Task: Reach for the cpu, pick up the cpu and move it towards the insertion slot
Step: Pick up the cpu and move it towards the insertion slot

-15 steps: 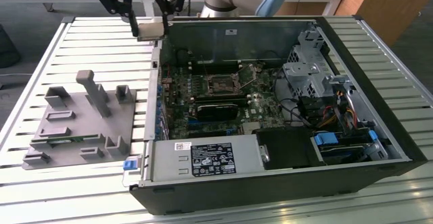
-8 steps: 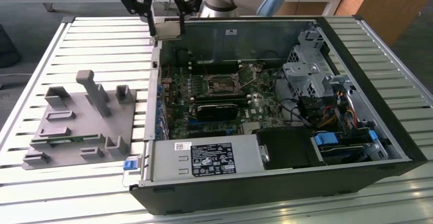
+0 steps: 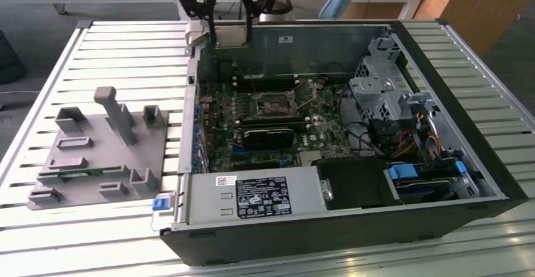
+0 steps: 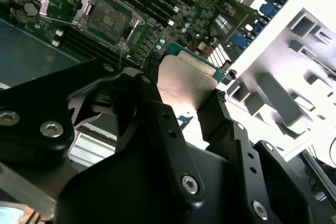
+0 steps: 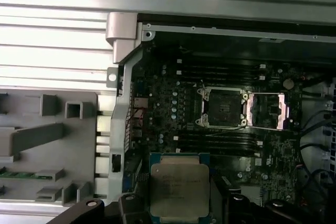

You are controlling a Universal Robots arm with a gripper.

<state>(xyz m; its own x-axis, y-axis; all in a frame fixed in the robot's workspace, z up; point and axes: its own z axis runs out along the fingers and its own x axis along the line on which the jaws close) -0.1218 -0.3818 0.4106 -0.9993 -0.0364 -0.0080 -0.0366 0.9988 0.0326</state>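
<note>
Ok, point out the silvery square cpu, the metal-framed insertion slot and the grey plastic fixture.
silvery square cpu (image 5: 179,191): first wrist view, middle of metal top.
metal-framed insertion slot (image 5: 221,107): first wrist view, dark centre.
grey plastic fixture (image 3: 84,164): exterior view, flat base.

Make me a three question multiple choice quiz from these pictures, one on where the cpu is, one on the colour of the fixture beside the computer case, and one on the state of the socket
1. Where is the cpu?
A. Seated in the socket
B. Held in the gripper above the open case
C. Lying on the grey fixture

2. What colour is the plastic fixture beside the computer case?
A. Grey
B. Red
C. Yellow

3. What state is the insertion slot in?
A. Covered by a cooler
B. Filled with a chip
C. Open and empty, its metal flap swung aside

Answers:
1. B: in both wrist views the gripper has its black fingers on two sides of the chip, with the motherboard beyond it.
2. A: in the exterior view it is plain grey, on the slatted table at that view's left.
3. C: in the first wrist view the dark centre is bare inside its silvery frame, the flap lying beside it.
</note>
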